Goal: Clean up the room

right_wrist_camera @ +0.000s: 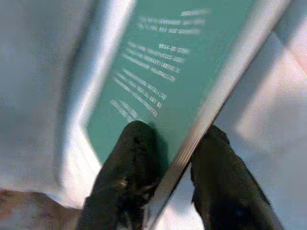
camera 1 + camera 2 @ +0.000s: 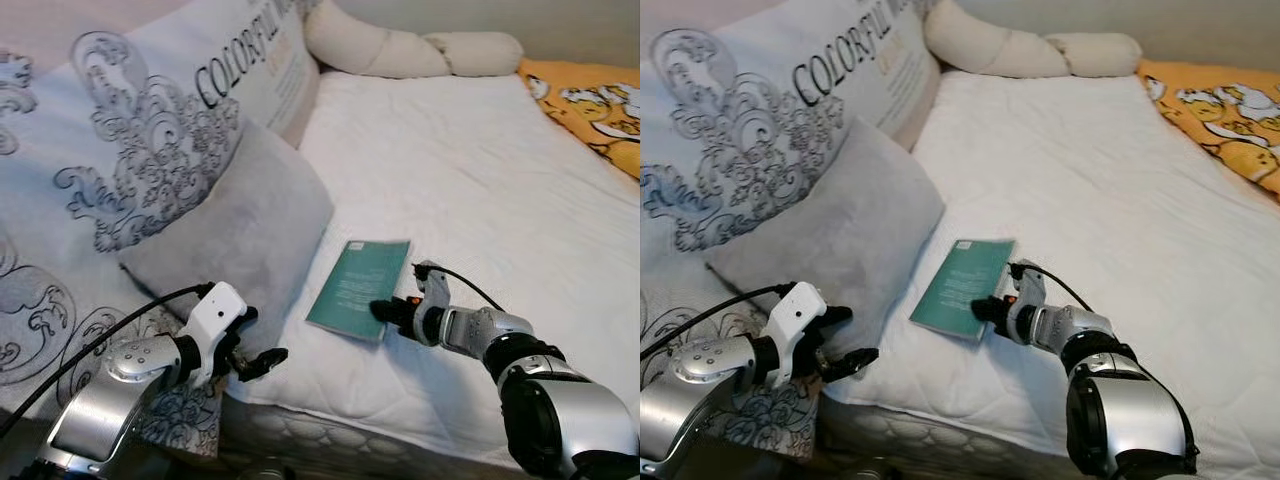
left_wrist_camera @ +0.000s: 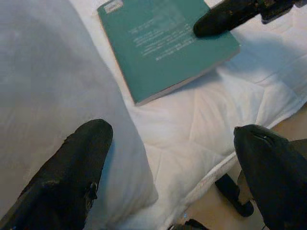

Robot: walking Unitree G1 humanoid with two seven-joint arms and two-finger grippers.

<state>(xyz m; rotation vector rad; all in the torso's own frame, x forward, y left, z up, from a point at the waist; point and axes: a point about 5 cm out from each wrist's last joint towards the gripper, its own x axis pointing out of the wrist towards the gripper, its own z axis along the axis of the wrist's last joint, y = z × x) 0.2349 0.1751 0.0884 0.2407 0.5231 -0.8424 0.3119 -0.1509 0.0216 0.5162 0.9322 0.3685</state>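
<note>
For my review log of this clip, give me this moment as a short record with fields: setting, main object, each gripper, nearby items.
setting: bed with a white quilted mattress cover
main object: teal book tilted with its right side raised off the cover, beside the grey pillow
right gripper: right gripper at the book's right edge, one finger on the cover and one past the edge, gripping it
left gripper: left gripper open, over the bed's near edge by the grey pillow, holding nothing
nearby items: large printed pillow, cream knotted cushion, orange patterned fabric
</note>
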